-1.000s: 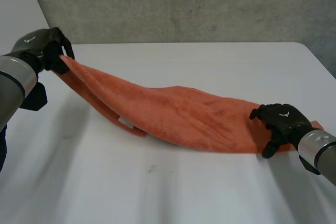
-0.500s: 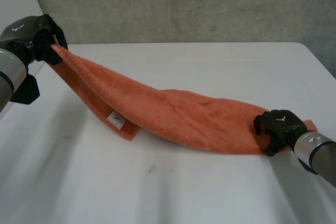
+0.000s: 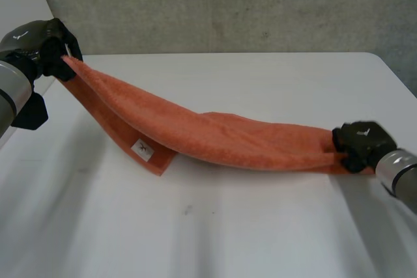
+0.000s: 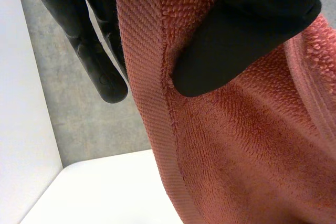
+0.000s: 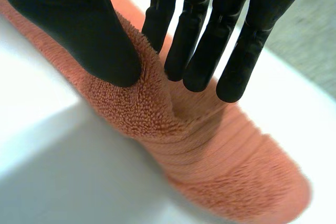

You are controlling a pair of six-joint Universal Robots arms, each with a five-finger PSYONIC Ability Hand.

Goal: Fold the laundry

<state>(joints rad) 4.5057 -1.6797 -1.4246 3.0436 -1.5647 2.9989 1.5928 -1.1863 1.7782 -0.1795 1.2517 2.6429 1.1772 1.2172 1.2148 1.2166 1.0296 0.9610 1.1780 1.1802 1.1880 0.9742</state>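
Left robot hand (image 3: 36,42) pinches raised towel (image 3: 228,140) corner; right robot hand (image 3: 362,141) pinches opposite end.

Soft, even light; faint diffuse shadows.

The white table (image 3: 247,239) is carrying an orange towel (image 3: 247,142) — it is lying in a long bunched band from the table's middle toward the right side, its left end hanging clear of the surface at the far left.

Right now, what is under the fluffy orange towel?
Only the white table shows under the fluffy orange terry towel, beneath its raised end. Anything beneath its flat part is covered.
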